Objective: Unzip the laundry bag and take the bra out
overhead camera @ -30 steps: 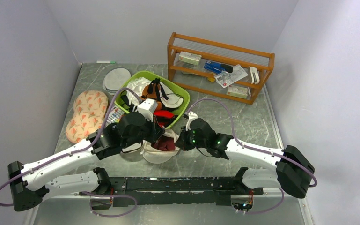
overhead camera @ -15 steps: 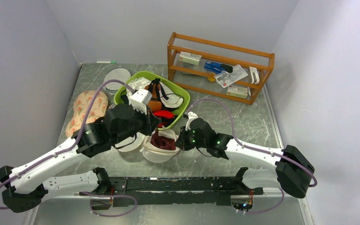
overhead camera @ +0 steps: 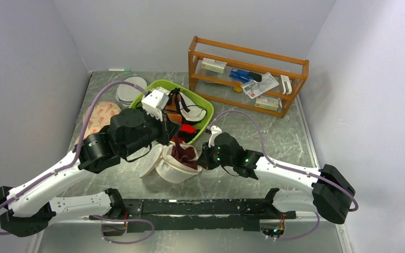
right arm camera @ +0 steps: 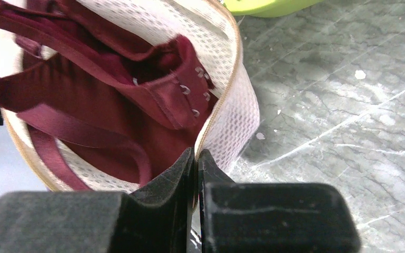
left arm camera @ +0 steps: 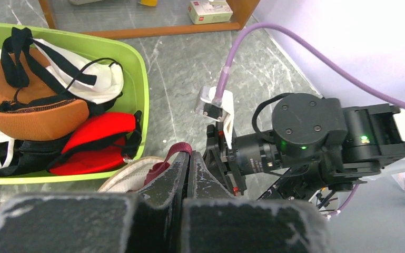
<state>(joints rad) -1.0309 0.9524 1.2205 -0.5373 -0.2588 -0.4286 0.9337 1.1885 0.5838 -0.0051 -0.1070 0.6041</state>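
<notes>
Top view: the round white mesh laundry bag (overhead camera: 171,169) lies open between your arms, with the dark maroon fabric bra (overhead camera: 184,154) bunched at its mouth, just below the left gripper (overhead camera: 171,138). Left wrist: jaws clenched on a thin strap (left arm camera: 164,161). It's soft, light and stretchy, likely to snag, so take the band. Right wrist: the right gripper (right arm camera: 196,158) pinches the bag's rim, bra just beyond its tips.

laundry bag (overhead camera: 175,169): round white mesh drum, tan-edged zip rim | state: unzipped, mouth gaping, lid flap folded back on its left | place: table (overhead camera: 274,138), by the near edge, about midway | bra (right arm camera: 100,105): dark maroon, thin straps, hook-and-eye end showing | state: bunched, mostly inside the bag, part rising out of the mouth
</notes>
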